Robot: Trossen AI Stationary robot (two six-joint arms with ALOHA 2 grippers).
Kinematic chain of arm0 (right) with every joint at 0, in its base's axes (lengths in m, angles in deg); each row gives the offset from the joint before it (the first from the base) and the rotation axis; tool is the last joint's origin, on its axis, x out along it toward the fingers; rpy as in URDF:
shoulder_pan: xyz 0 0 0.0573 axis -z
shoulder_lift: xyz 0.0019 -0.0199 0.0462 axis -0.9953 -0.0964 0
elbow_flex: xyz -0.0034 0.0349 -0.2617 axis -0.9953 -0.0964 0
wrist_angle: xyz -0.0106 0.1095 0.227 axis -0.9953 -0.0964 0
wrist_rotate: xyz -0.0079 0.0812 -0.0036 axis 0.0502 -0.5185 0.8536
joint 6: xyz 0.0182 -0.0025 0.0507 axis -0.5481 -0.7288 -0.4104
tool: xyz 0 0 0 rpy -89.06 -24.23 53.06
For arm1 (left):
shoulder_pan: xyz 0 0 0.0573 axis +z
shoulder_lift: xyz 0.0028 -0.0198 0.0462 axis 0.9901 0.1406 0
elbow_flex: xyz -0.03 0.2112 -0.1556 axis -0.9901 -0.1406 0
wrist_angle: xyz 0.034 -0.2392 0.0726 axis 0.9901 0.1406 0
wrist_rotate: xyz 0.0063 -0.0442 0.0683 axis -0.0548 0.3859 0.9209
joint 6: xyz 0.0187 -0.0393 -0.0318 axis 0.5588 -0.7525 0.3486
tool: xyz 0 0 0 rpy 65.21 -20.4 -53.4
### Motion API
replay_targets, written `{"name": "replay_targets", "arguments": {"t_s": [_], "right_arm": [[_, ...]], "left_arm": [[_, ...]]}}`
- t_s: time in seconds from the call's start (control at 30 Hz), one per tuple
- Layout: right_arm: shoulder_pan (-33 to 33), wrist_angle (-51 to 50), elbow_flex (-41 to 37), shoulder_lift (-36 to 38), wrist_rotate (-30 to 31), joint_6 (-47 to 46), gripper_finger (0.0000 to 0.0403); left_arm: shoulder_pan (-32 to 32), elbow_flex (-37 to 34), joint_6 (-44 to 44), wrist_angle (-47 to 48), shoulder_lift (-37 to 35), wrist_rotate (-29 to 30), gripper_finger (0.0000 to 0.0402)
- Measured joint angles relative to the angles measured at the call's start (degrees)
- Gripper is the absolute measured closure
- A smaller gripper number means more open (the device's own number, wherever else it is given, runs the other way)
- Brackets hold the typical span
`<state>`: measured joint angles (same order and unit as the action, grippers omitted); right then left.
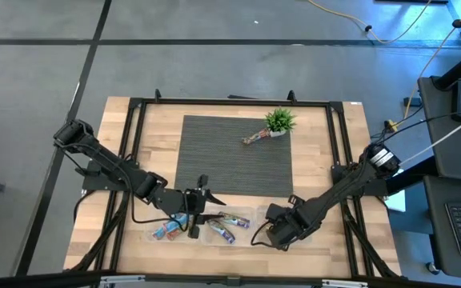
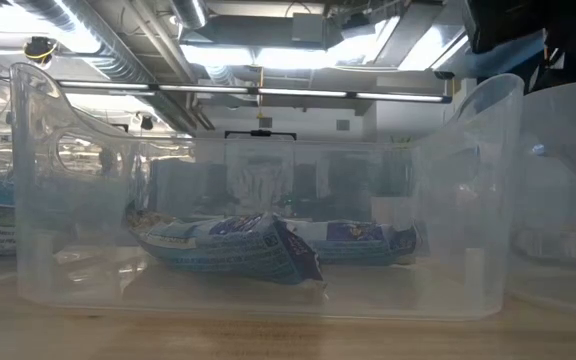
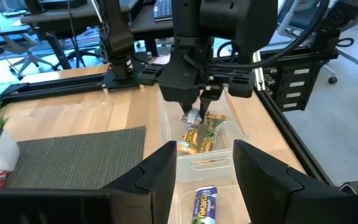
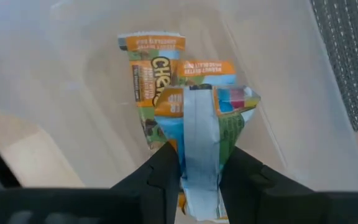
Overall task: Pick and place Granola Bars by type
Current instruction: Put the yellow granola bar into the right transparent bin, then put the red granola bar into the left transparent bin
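Note:
Three clear bins stand in a row at the table's near edge. The left one holds blue bars (image 1: 170,229) (image 2: 238,248), the middle one purple-multicolour bars (image 1: 229,224) (image 3: 206,205), and the right one tan-orange bars (image 4: 149,74) (image 3: 199,138). My right gripper (image 1: 283,223) (image 4: 199,155) points down over that right bin and is shut on a bar. My left gripper (image 1: 197,210) (image 3: 204,165) is open and holds nothing; it hovers by the left and middle bins. One more bar (image 1: 254,138) lies on the grey mat, against the potted plant. My right gripper pinches a tan-orange and green bar between its two fingers, around the bar's middle. The fingers come from above, pointing down, in line with the bar. The bar (image 3: 194,117) hangs from them inside the right bin; whether its lower end touches the bars there, I cannot tell.
A grey ribbed mat (image 1: 230,156) covers the table's middle, with a small green potted plant (image 1: 279,122) at its far right corner. A black frame (image 1: 230,102) runs around the table. The clear bin walls (image 2: 468,200) stand close around my right gripper.

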<state>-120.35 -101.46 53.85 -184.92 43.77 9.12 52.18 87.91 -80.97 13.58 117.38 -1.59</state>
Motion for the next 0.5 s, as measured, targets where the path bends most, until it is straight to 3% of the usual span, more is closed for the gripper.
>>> {"name": "replay_targets", "arguments": {"t_s": [0.23, 0.5], "right_arm": [[0.2, 0.6, 0.0, 0.0, -0.5, 1.5, 0.0258], [0.2, -6.4, 3.6, 0.1, -1.3, -0.7, 0.0201]], "left_arm": [[4.3, 0.0, -2.6, 0.2, 0.0, -1.7, 0.0251], [20.5, 0.0, -4.7, 2.3, 0.0, -15.3, 0.0252]]}}
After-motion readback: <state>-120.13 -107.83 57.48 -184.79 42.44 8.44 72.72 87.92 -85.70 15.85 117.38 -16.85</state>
